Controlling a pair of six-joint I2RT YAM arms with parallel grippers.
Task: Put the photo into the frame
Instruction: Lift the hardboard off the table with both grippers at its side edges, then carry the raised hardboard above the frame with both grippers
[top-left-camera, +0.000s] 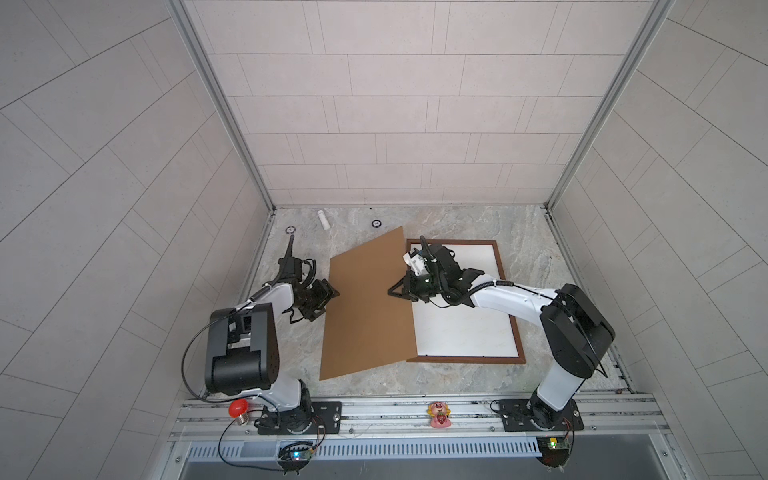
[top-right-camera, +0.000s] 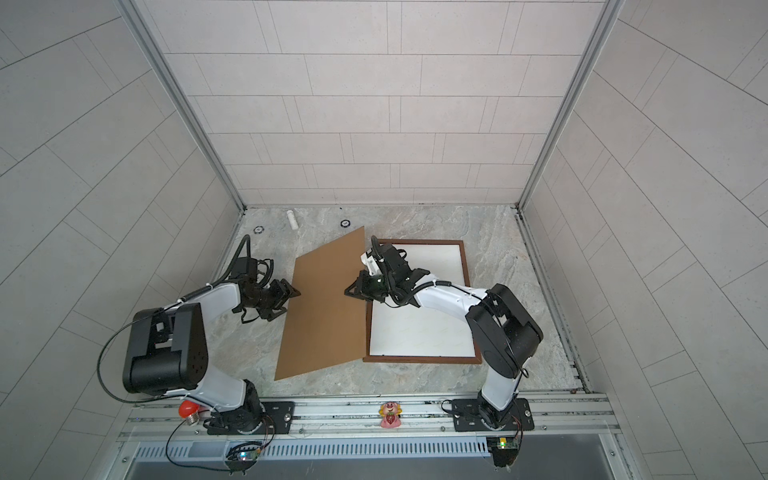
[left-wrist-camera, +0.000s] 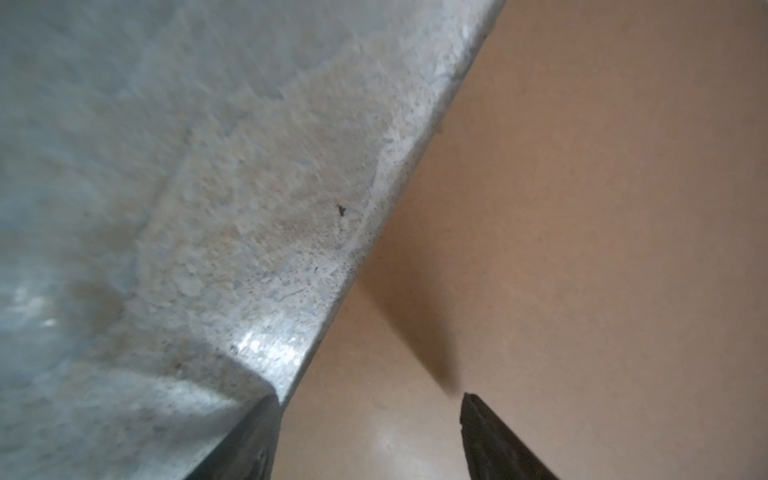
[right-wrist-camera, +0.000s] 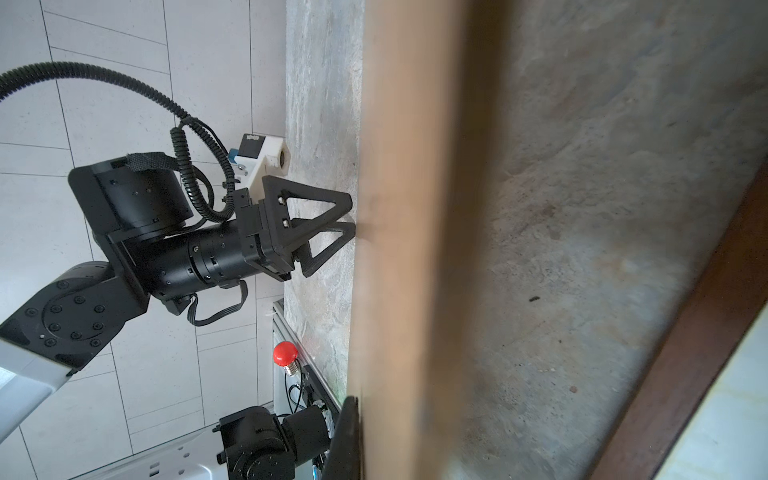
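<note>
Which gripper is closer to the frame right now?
Right. The right gripper is shut on the backing board edge, right over the frame rail on that side. The left gripper stands open at the board's opposite edge, with the whole board in between.

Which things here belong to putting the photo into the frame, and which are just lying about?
Job: photo, white back up; frame; brown backing board.
Lying about: white tube; two round discs; red bulb; pink toy.
</note>
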